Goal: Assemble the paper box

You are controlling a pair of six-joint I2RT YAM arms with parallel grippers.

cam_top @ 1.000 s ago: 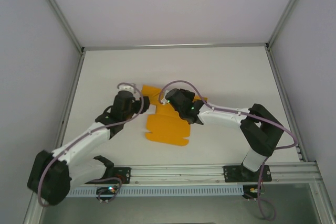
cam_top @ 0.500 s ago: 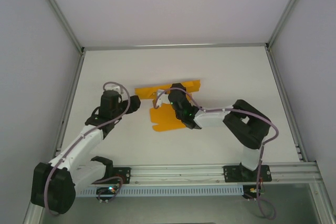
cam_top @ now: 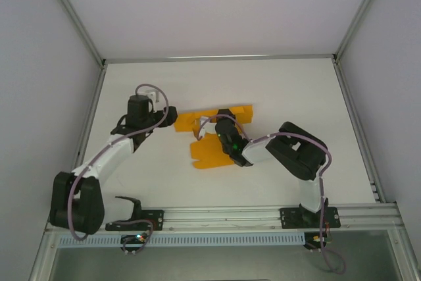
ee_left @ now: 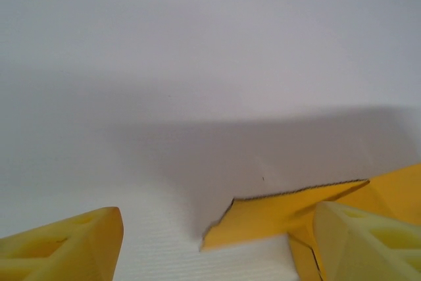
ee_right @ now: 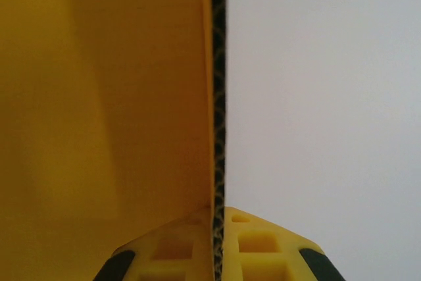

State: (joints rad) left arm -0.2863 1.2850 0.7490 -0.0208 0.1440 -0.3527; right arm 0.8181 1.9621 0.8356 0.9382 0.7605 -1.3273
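Observation:
The paper box is an orange-yellow die-cut sheet point(cam_top: 208, 152) in the middle of the white table, partly folded, with a far strip raised. My right gripper point(cam_top: 222, 127) is over the sheet's middle and shut on a card panel. In the right wrist view the panel's edge point(ee_right: 218, 97) stands upright and runs straight into the closed fingers point(ee_right: 263, 245). My left gripper point(cam_top: 170, 118) sits at the sheet's left end and is open. Its two yellow fingers point(ee_left: 66, 245) stand wide apart, and a pointed flap point(ee_left: 289, 215) stands raised off the table between them, untouched.
A metal frame rail point(cam_top: 220, 58) borders the table at the back, and grey walls close in on both sides. Bare white tabletop point(cam_top: 276, 90) lies behind the sheet and to its right.
The right gripper has pulled in toward the sheet's middle and part of the sheet now stands up folded. The left arm has swung back and left, and its gripper now points at the sheet's left end.

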